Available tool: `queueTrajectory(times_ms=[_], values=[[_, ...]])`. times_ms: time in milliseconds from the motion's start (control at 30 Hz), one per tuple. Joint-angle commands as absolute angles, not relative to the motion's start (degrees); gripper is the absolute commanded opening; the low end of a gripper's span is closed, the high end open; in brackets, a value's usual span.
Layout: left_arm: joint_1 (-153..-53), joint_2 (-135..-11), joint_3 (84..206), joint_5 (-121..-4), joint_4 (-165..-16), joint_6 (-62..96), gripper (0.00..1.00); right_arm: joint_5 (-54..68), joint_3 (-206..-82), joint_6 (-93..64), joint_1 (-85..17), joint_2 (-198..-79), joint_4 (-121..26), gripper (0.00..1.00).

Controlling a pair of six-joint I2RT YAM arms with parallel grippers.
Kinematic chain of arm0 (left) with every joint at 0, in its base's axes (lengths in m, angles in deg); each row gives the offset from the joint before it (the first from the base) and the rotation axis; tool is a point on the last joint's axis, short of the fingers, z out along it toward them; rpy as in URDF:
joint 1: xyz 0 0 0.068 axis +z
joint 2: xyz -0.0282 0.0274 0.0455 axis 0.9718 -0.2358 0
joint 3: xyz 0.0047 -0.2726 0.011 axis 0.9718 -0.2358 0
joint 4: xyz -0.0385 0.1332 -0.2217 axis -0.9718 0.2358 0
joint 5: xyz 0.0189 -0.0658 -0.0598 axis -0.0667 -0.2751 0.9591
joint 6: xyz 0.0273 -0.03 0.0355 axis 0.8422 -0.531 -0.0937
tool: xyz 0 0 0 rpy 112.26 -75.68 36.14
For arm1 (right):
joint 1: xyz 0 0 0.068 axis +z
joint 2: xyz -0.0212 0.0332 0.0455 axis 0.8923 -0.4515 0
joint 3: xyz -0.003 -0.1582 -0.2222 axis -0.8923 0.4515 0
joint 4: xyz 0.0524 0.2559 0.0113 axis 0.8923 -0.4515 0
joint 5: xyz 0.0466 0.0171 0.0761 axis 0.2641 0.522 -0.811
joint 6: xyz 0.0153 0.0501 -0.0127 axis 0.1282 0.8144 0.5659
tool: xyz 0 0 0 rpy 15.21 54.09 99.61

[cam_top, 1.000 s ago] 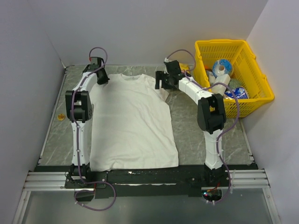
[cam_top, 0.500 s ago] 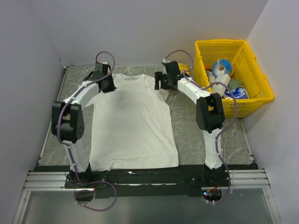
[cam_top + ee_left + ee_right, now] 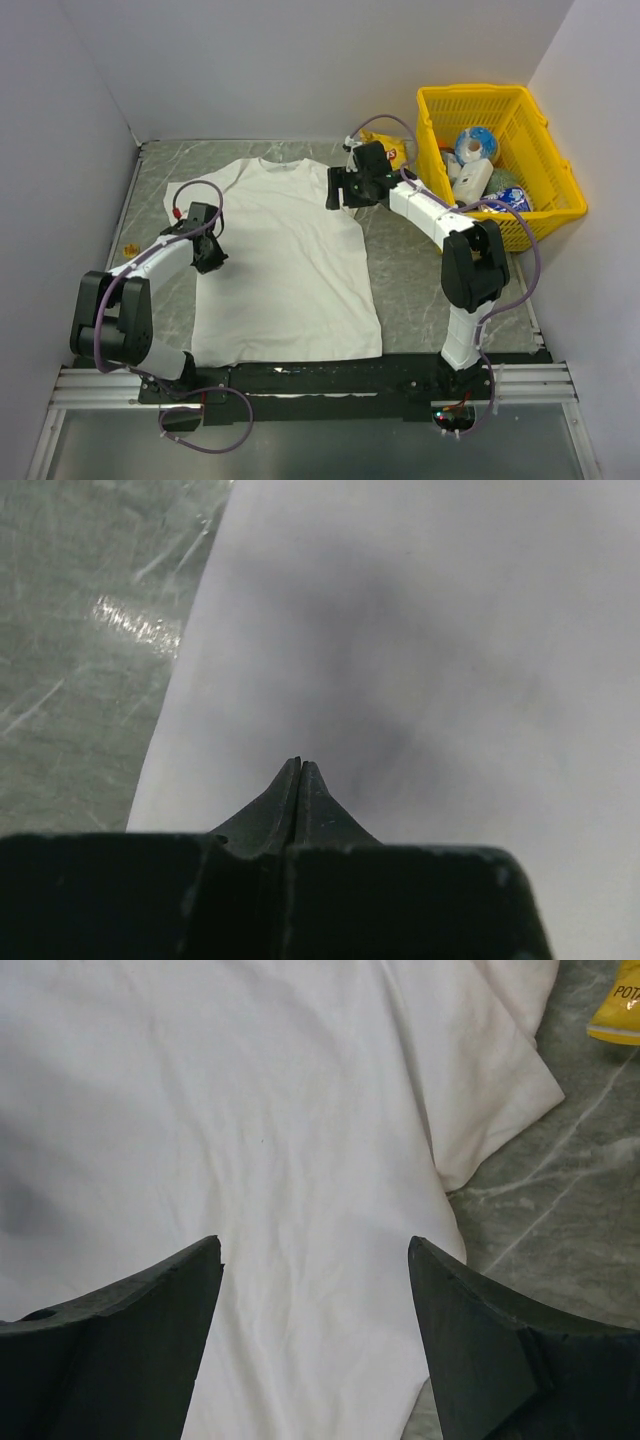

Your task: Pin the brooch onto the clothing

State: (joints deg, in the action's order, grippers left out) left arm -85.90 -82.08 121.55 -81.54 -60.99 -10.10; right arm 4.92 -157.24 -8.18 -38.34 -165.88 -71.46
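The clothing, a white T-shirt (image 3: 285, 260), lies flat on the table with its neck at the far side. The brooch (image 3: 130, 249) is a tiny golden speck on the table left of the shirt, apart from both grippers. My left gripper (image 3: 212, 264) is shut and empty, low over the shirt's left edge; in the left wrist view its tips (image 3: 298, 765) meet above white cloth (image 3: 430, 630). My right gripper (image 3: 334, 194) stands open over the shirt near its right armpit (image 3: 315, 1250), with only cloth (image 3: 250, 1100) between the fingers. The right sleeve (image 3: 505, 1080) lies folded.
A yellow basket (image 3: 505, 170) with several items stands at the far right. A yellow crisp bag (image 3: 390, 150) (image 3: 620, 1005) lies just behind the right wrist. Grey marble table (image 3: 80, 630) shows left of the shirt. White walls enclose the table.
My left arm has swung from the shirt's far left shoulder back toward me, to the shirt's left edge. The left sleeve now lies uncovered. The right gripper shifted slightly over the shirt.
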Motion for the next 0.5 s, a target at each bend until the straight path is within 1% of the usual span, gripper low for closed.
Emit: queueTrajectory(times_ms=[0, 167, 300, 467], values=[[-85.2, -81.6, 119.6, -85.0, -63.1, -14.1, 0.01, 4.4, -156.0, -8.4, -38.6, -162.7, -71.1, 0.82], [-81.4, -83.7, 117.2, -84.7, -64.6, -13.2, 0.01, 4.4, -156.1, -8.5, -38.7, -162.4, -71.7, 0.82], [-80.1, -84.9, 117.0, -87.6, -64.2, -13.0, 0.01, 4.8, -157.3, -8.5, -38.7, -163.5, -72.8, 0.83], [-79.2, -87.4, 119.3, -89.5, -62.7, -12.8, 0.01, 5.3, -159.5, -8.3, -39.0, -166.0, -74.5, 0.83]])
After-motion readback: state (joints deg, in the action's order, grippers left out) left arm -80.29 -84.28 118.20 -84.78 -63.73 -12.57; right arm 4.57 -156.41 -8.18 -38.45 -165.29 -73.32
